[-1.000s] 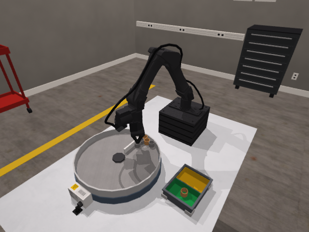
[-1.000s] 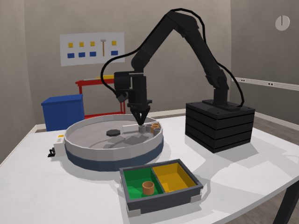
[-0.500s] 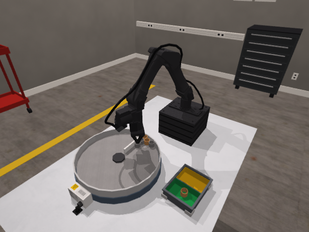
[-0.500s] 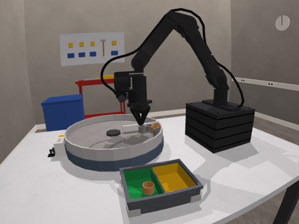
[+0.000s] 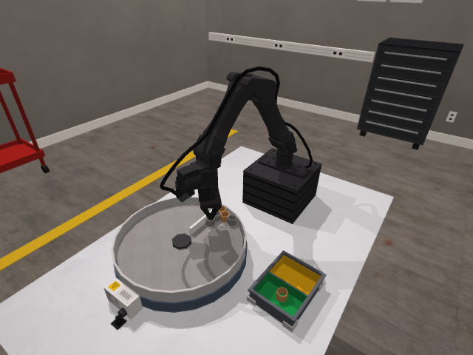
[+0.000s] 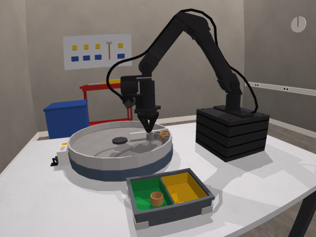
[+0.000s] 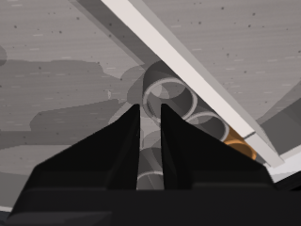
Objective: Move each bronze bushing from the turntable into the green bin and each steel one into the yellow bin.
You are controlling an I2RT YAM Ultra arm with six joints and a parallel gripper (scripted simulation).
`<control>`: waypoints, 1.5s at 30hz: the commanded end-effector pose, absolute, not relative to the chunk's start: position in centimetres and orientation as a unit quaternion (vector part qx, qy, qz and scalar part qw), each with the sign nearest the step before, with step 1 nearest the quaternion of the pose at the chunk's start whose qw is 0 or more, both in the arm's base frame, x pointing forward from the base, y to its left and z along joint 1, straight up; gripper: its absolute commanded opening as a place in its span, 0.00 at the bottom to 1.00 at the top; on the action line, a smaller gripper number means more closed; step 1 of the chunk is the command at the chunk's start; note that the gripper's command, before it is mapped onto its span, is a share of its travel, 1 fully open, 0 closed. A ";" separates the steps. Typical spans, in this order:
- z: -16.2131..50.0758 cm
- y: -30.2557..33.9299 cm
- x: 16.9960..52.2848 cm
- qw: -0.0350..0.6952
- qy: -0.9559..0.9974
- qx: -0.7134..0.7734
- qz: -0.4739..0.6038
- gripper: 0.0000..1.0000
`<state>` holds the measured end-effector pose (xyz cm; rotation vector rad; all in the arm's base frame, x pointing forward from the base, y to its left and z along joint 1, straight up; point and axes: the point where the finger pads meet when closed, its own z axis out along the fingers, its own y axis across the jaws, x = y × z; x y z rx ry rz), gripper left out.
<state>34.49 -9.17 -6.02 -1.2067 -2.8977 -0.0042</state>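
1. Now the tool (image 6: 148,129) hung nearly shut, gripping nothing, tips just above a steel bushing (image 6: 149,137) on the turntable (image 6: 119,163).
2. Beyond it sat more bushings; another bronze bushing (image 6: 156,198) lay in the green bin (image 6: 142,189).

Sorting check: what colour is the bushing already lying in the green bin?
Bronze-orange bushing, clearest in the exterior view.
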 end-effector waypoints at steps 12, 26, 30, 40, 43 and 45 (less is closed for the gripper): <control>-4.8 -9.2 35.9 -0.018 -0.923 -0.385 -0.007 0.12; -4.8 -9.2 35.9 -0.018 -0.923 -0.385 -0.007 0.12; -4.8 -9.2 35.9 -0.018 -0.923 -0.385 -0.007 0.12; -4.8 -9.2 35.9 -0.018 -0.923 -0.385 -0.007 0.12; -5.2 -9.1 35.7 -0.009 -0.923 -0.385 -0.006 0.12; -5.6 -9.2 35.6 -0.006 -0.923 -0.385 -0.006 0.12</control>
